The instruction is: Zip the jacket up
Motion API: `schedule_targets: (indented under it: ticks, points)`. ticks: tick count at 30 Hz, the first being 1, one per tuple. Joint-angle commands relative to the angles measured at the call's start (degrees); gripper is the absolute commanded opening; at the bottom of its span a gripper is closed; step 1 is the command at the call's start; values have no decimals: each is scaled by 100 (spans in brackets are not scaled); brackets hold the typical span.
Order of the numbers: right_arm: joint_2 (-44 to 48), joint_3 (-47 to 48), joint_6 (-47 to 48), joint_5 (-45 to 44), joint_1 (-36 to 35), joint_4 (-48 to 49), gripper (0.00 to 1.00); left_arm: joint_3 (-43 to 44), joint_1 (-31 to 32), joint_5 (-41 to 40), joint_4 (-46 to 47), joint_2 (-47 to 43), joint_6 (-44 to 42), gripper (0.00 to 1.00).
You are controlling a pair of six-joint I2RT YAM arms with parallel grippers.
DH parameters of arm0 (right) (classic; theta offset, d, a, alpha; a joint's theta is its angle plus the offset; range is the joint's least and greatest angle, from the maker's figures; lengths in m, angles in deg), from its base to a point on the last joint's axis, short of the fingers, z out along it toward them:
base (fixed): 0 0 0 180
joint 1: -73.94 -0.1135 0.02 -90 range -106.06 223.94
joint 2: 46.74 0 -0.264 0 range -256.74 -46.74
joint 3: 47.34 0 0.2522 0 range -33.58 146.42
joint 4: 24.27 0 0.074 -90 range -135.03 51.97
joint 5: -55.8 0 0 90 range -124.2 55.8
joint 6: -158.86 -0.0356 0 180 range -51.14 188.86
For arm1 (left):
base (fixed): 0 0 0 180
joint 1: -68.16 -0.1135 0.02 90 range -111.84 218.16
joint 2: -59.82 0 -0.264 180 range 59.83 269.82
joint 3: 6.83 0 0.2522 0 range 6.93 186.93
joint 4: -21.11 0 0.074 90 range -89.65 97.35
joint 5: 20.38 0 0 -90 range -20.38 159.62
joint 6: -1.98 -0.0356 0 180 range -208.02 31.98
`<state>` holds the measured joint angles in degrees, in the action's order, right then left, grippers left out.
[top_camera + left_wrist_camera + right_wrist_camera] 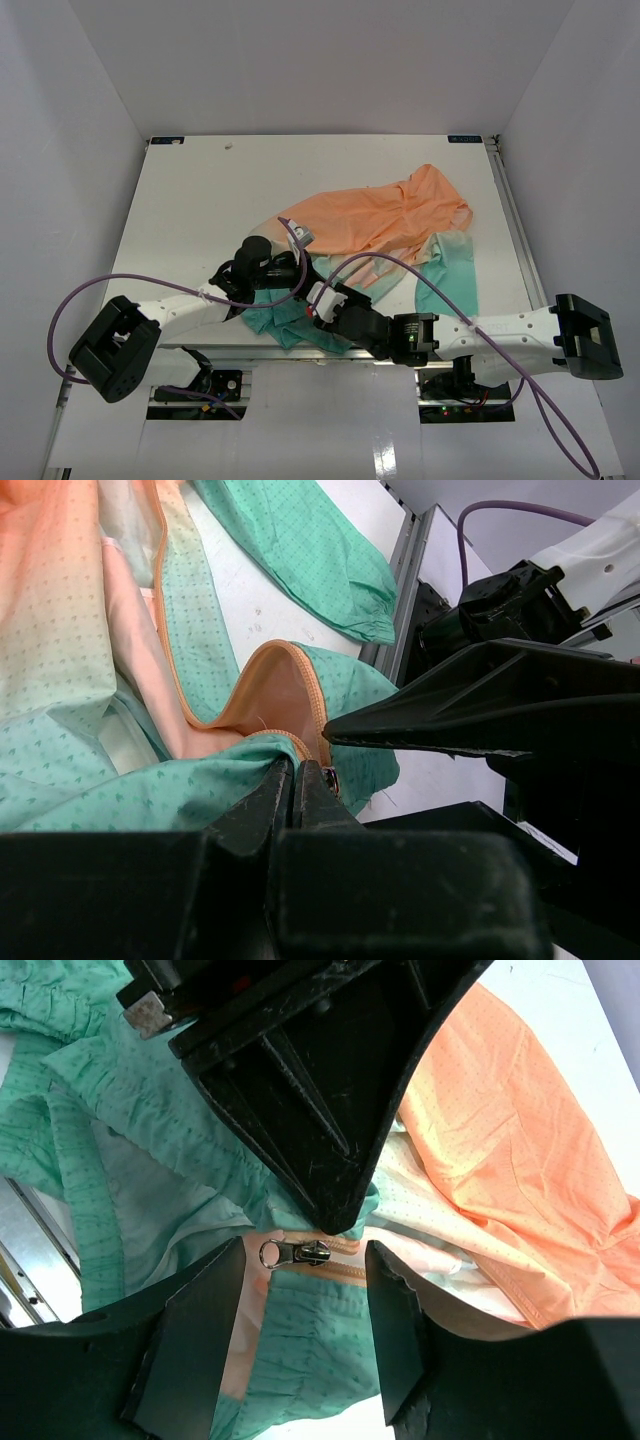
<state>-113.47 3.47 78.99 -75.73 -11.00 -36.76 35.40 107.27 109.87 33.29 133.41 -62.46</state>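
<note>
Rumpled orange-to-teal jacket (390, 215), zipper slider (305, 1253) at its teal end

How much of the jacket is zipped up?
Almost none. Done: the left gripper pinches the jacket hem beside the zipper. In hand: the right gripper is open, a finger on each side of the slider, not gripping. Left: shut on the slider and pull it up the gaping zipper.

One overhead, two wrist close-ups.
Top camera looks down on the desk (200, 200) from its near edge; both wrist cameras closely face the same jacket (200, 780) hem.
</note>
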Motion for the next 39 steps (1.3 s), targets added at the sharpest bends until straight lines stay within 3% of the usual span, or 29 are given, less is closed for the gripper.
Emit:
schedule_targets:
  ticks: [1, 6, 13, 24, 30, 39]
  points:
    - [-64, 256, 42, -275, -33, 313, 52, -52, -27, 141, 165, -81, 19, 0]
    - [-16, 250, 15, -382, -40, 313, 42, -43, -35, 141, 157, -81, 10, 0]
    - [191, 219, -42, -329, -36, 251, 38, -39, -31, 115, 113, -63, -7, 0]
    - [192, 220, -24, -326, -9, 269, 23, -29, -32, 164, 144, -24, -34, 0]
    - [196, 171, -57, -249, 39, 277, 9, -53, -27, 176, 166, -65, -34, 0]
    - [228, 190, -414, -76, 583, 339, 8, -263, -28, 353, 402, -349, -137, 0]
